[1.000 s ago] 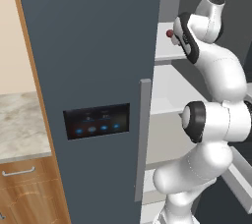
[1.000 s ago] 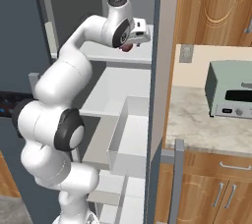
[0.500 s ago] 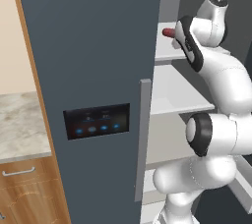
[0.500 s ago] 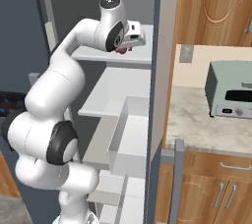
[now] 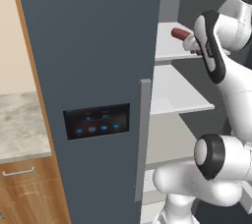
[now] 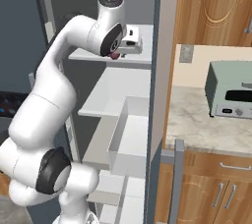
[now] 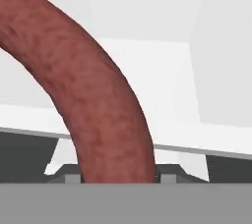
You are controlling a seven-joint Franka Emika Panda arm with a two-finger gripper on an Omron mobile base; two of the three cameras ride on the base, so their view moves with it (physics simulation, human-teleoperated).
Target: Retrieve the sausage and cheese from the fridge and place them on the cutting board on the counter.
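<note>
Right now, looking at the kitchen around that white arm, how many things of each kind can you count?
Sausage: 1
Fridge: 1
Toaster oven: 1
Wall outlet: 1
Counter: 2
Gripper, shut on the sausage: 1
Total: 7

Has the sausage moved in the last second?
Yes. In the left base view the sausage, gripped by the pincer, has moved to the right along the fridge's upper shelf.
</note>
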